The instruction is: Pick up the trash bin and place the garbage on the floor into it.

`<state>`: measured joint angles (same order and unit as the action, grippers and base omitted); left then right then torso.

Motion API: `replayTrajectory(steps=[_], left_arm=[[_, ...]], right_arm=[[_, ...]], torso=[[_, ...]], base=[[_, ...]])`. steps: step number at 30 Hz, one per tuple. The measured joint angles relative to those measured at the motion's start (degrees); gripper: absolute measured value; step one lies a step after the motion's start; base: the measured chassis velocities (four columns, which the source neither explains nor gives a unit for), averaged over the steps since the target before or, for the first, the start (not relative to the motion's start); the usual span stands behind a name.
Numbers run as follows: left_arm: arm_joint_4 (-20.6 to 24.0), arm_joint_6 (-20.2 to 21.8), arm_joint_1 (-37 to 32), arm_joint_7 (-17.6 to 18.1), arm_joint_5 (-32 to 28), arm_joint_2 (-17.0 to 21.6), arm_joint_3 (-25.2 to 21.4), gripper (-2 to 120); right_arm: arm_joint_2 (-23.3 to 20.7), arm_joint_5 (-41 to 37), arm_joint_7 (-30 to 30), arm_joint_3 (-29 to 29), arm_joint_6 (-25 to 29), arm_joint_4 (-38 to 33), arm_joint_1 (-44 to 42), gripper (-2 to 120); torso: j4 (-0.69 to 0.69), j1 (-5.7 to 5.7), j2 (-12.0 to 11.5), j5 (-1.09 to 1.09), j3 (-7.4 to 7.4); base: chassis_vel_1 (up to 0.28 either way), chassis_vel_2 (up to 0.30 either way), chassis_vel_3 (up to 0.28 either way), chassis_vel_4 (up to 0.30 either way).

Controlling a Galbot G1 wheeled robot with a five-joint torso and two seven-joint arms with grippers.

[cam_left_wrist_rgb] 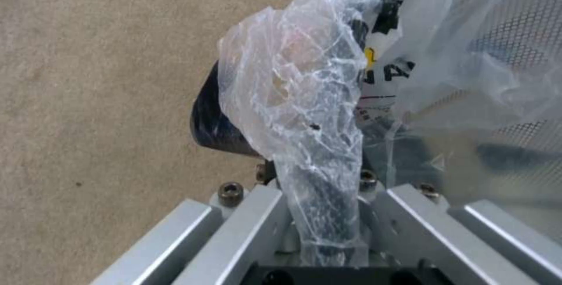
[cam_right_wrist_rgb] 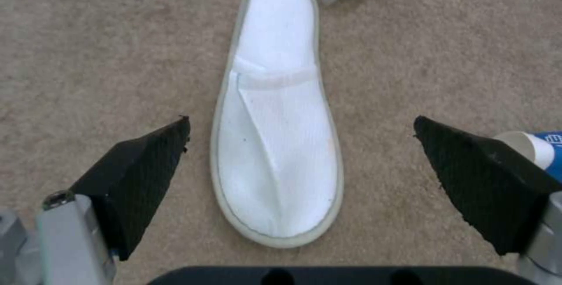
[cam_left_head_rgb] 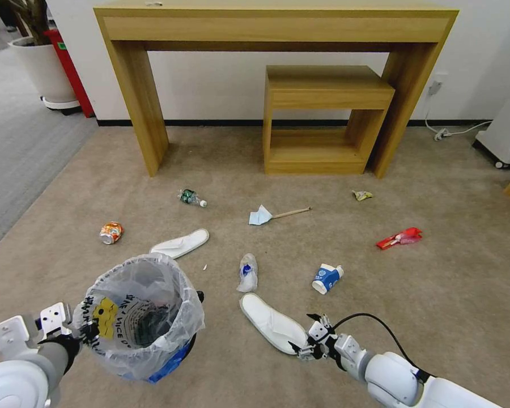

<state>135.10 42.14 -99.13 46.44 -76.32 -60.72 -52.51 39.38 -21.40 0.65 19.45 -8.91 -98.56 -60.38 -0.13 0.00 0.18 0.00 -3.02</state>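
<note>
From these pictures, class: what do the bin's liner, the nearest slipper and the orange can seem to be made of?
Bin liner: thin translucent plastic film, crinkled and glossy. Nearest slipper: white woven-looking fabric, matte, with a darker, possibly foam sole edge. Orange can: probably thin metal, dented and shiny.

Two slippers, one bin, one can, one cup, two bottles.

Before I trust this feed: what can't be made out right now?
- Trash bin contents: head view, crinkled liner hides them.
- Left gripper jaws: left wrist view, bag plastic covers them.
- Yellow wrapper: head view, too small to identify.
- Paper cup: right wrist view, cut by the edge.
</note>
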Motion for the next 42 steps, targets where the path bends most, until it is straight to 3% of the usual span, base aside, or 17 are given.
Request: replayTrajectory(steps=[42], left_arm=[[0.38,0.0,0.14,-0.76,1.08,-0.99,0.32,1]], right_arm=[[4.84,-1.01,0.36,8.5,3.05,12.09,8.93,92]], torso=[[0.0,0.0,0.0,0.0,0.0]], base=[[0.0,0.0,0.0,0.0]])
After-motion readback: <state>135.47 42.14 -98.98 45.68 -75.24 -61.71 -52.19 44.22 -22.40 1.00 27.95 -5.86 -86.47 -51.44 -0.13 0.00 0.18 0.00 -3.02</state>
